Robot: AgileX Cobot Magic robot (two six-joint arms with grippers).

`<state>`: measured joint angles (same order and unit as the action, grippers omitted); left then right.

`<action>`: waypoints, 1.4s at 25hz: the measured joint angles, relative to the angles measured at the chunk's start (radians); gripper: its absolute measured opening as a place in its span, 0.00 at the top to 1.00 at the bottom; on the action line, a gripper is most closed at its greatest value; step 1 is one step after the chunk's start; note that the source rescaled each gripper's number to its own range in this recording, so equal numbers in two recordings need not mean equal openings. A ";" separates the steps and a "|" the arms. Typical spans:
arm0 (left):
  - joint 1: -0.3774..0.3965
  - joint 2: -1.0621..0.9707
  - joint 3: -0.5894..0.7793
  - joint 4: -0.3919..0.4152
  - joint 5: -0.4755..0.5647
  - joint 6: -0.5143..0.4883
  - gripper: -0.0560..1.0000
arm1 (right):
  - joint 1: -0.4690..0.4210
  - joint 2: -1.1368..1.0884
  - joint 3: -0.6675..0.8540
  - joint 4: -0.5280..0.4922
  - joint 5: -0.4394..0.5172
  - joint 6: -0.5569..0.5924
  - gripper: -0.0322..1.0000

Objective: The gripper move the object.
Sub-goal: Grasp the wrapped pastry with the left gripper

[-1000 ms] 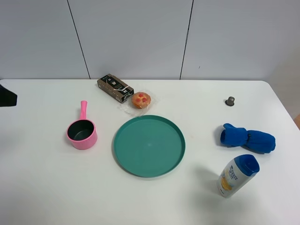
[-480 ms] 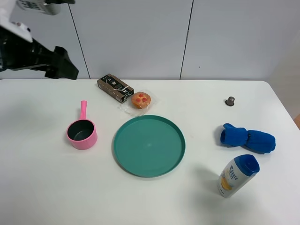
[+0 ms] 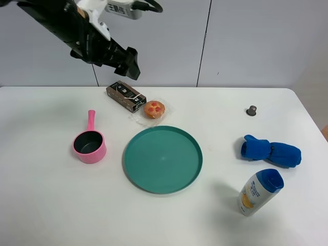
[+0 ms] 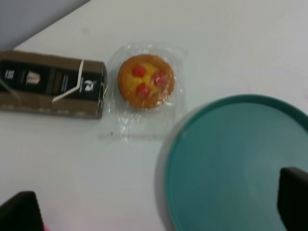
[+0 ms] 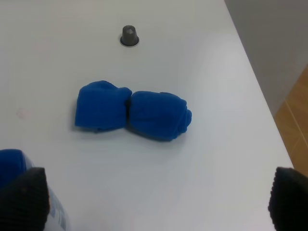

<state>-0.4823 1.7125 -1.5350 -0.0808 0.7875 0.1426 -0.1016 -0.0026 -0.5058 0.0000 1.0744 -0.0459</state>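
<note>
Two hands, both spread wide and both empty. The left hand (image 3: 130, 62) hangs in the air over the far part of the table (image 3: 51, 205), touching nothing — in its wrist view the jaws stand far apart, with the muffin (image 4: 146, 87) lying on the table below them. The muffin is orange-brown with red spots and sits in clear crinkly wrap. It lies just beside one end of the dark box (image 3: 125, 96) and near the far rim of the green plate (image 3: 129, 154), not on the plate. A pink pan (image 3: 89, 144) stands to the left of the plate.

The right hand (image 5: 155, 199) shows only in its own wrist view, jaws wide — below it lie a rolled blue cloth (image 5: 132, 113), a small grey capsule (image 5: 129, 35) and part of a blue-capped bottle (image 5: 12, 166).
</note>
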 joint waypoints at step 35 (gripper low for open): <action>-0.090 0.547 -0.203 0.121 -0.324 -0.297 0.07 | 0.000 0.000 0.000 0.000 0.000 0.000 0.00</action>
<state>-0.5720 2.2598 -1.7377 0.0402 0.4637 -0.1541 -0.1016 -0.0026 -0.5058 0.0000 1.0744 -0.0459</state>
